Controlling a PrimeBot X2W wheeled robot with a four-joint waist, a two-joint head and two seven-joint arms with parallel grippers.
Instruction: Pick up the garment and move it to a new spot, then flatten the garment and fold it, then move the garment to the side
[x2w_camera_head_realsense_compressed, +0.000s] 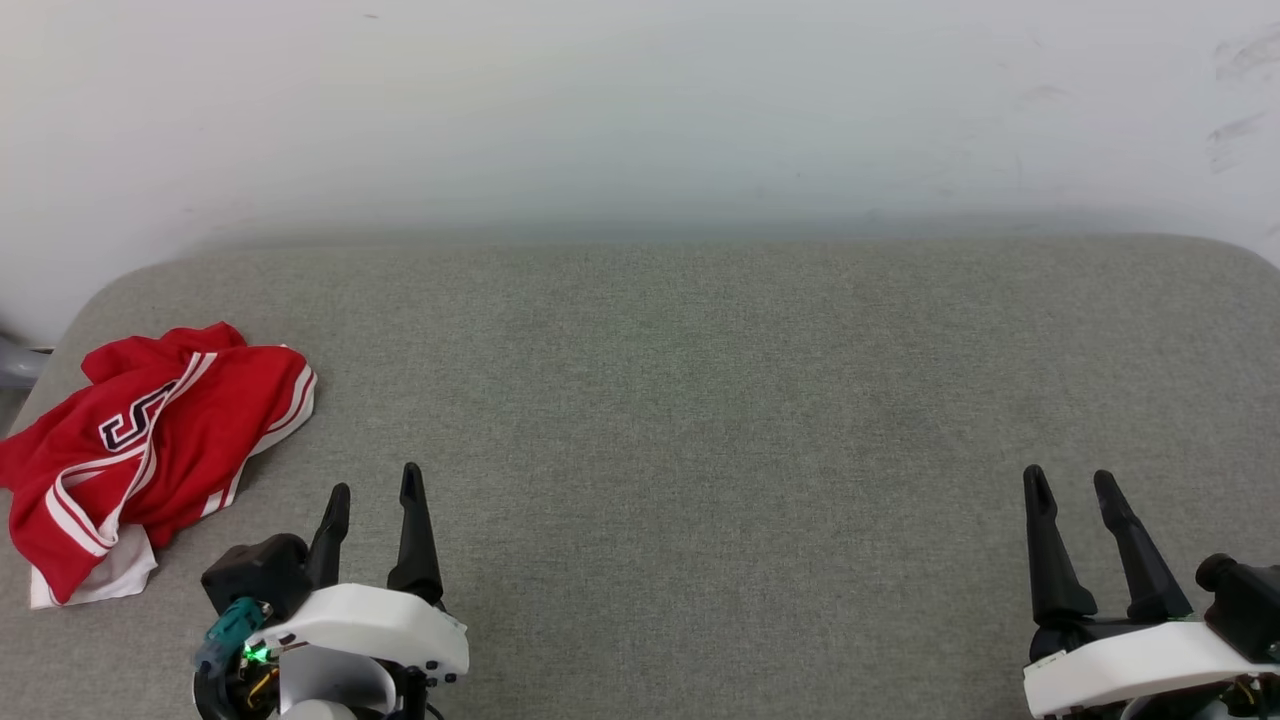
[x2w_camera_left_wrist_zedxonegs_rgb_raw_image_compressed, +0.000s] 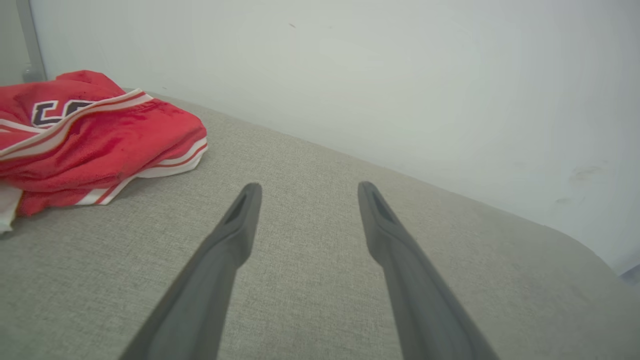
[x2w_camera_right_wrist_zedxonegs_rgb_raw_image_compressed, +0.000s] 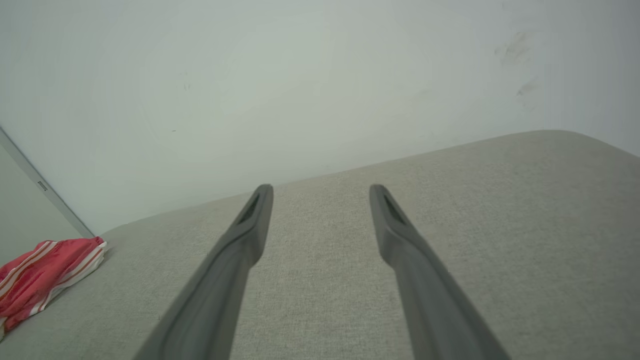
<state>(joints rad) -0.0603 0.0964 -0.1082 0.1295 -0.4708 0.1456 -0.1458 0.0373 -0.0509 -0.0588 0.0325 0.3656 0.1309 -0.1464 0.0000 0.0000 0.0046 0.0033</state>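
The garment lies crumpled at the far left of the grey cushioned surface; it is red with white striped trim and part of a black, white-outlined letter showing. In the left wrist view the garment is up and to the left of my fingers. It also sits small at the lower left of the right wrist view. My left gripper stands open and empty, just right of the garment and apart from it. My right gripper is open and empty at the lower right, far from the garment.
A white wall rises right behind the grey surface. The surface has rounded back corners, and the garment lies close to its left edge. A grey pole or pipe stands at the far left.
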